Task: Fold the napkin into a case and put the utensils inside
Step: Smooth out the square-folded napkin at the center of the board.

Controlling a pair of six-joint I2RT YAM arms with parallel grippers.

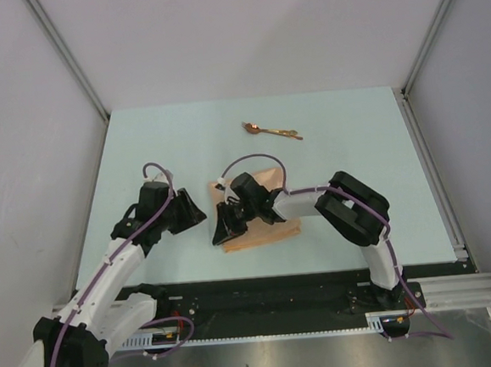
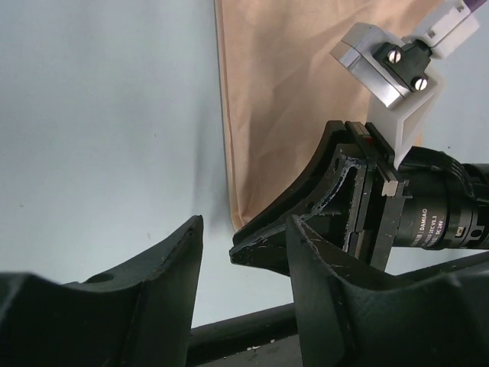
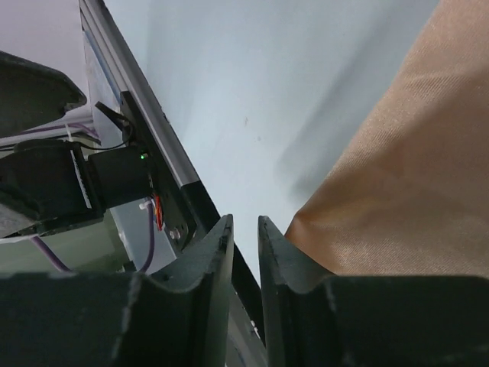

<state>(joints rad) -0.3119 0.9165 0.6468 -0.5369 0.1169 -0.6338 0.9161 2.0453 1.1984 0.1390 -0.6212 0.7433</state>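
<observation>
Nearest the bases, the left claw [image 2: 246,229] is hanging well above the pale blue-green worktop [image 1: 351,124], to the left of the napkin [image 1: 262,233] and a little apart from it. Its two fingers [image 2: 153,290] are standing about half open, and nothing is sitting between them. Bare worktop and the tip of the other claw are showing through the gap.

Just beyond, the right arm [image 1: 353,205] is bending at its elbow and stretching leftward across the cloth, so that the right claw [image 3: 243,222] is pointing down at the napkin's near left corner. Its fingers [image 3: 206,275] are drawn almost together, leaving only a thin slit. Its own camera is showing no cloth in that slit. The corner of the fabric is lying just beside one finger, and I cannot tell whether the tips are pressing on it.

The napkin is lying flat in the near half of the worktop, about midway between the two sides, with the right arm's wrist covering part of it. In the left wrist view its left edge is running straight.

Farthest away, the utensils [image 1: 271,131] are lying together on bare worktop, well apart from the cloth and from both claws. Their copper-gold shafts are pointing roughly left to right.
</observation>
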